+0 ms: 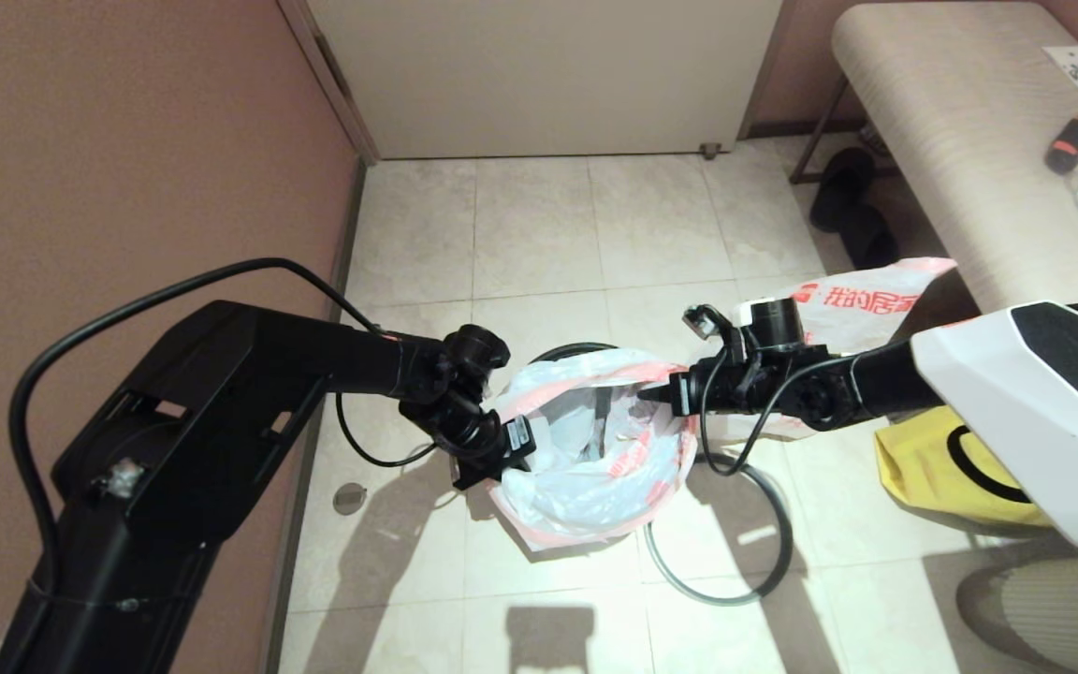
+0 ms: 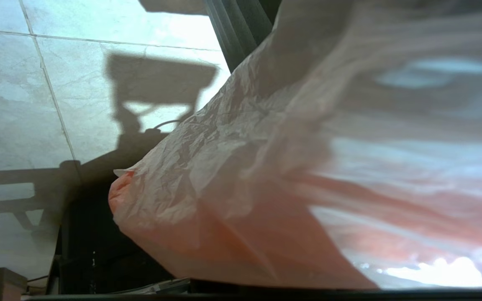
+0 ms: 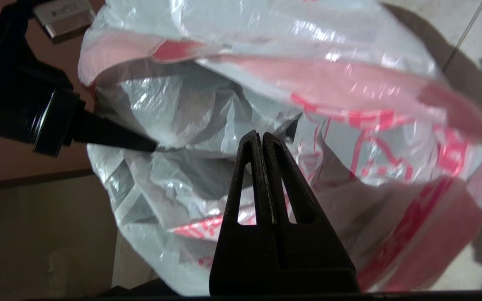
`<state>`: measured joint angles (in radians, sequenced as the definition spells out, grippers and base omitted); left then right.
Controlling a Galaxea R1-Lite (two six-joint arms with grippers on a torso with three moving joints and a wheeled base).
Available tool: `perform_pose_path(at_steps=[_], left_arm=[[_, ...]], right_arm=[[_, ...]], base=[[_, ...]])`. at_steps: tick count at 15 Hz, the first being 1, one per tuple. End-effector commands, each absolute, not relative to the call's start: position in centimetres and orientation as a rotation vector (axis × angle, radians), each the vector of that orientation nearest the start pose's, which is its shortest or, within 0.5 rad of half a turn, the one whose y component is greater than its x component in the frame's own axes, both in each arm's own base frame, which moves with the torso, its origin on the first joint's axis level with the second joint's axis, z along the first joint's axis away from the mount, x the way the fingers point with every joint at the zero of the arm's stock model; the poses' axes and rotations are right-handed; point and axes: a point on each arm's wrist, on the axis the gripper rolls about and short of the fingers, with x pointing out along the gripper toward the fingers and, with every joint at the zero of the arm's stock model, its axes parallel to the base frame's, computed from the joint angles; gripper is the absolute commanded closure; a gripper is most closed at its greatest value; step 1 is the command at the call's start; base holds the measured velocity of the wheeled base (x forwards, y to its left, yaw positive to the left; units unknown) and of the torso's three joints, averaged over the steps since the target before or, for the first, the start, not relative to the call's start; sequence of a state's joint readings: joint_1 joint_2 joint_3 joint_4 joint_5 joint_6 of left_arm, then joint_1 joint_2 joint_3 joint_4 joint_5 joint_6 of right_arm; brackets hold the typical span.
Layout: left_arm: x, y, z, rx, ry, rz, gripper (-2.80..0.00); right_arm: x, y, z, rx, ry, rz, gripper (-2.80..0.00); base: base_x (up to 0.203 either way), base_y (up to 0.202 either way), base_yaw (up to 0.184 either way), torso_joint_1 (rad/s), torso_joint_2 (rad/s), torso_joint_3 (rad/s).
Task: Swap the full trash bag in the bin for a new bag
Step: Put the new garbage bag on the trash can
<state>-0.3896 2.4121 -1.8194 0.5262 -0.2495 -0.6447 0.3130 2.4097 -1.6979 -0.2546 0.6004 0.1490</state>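
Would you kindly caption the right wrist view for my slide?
Right gripper, fingers closed, at the mouth of the new bag, with the left gripper on its far edge.

new bag [image 1: 595,449] translucent white, pink-red edge band, faint red print; full trash bag [image 1: 852,304] white with bold red logo and characters; bin [image 1: 565,353] black; hoop [image 1: 721,543] dark grey; fabric bag [image 1: 941,468] yellow; floor [image 1: 539,234] beige marbled tiles
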Motion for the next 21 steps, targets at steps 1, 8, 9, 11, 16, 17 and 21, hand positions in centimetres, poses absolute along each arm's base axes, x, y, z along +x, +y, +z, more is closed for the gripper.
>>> perform_pose_path(at_steps=[1, 8, 9, 11, 16, 17, 21], left_arm=[[41.9, -17.7, 7.4, -0.483, 1.276, -0.185, 0.0], [41.7, -17.9, 7.4, -0.484, 1.281, -0.194, 0.0], [41.7, -17.9, 7.4, -0.483, 1.281, -0.194, 0.0], [41.7, -18.0, 7.3, -0.482, 1.284, -0.194, 0.0], [41.4, -18.4, 7.3, -0.475, 1.29, -0.203, 0.0], [41.2, -18.5, 7.3, -0.474, 1.298, -0.209, 0.0], [39.8, -18.4, 7.7, -0.433, 1.341, -0.334, 0.0]], right_arm=[[48.0, 16.9, 7.9, 0.211, 0.536, 0.865, 0.0], [50.2, 17.5, 10.0, 0.189, 0.388, 0.837, 0.0], [50.2, 17.5, 10.4, 0.188, 0.371, 0.838, 0.0], [49.9, 17.6, 11.9, 0.233, 0.35, 0.838, 0.0], [50.5, 18.3, 9.8, 0.249, 0.347, 0.844, 0.0], [50.5, 18.8, 9.5, 0.244, 0.324, 0.853, 0.0], [50.9, 18.9, 9.3, 0.212, 0.241, 0.854, 0.0]], base=[[0.0, 0.0, 0.0, 0.0, 0.0, 0.0], [0.0, 0.0, 0.0, 0.0, 0.0, 0.0], [0.0, 0.0, 0.0, 0.0, 0.0, 0.0], [0.0, 0.0, 0.0, 0.0, 0.0, 0.0], [0.0, 0.0, 0.0, 0.0, 0.0, 0.0], [0.0, 0.0, 0.0, 0.0, 0.0, 0.0], [0.0, 0.0, 0.0, 0.0, 0.0, 0.0]])
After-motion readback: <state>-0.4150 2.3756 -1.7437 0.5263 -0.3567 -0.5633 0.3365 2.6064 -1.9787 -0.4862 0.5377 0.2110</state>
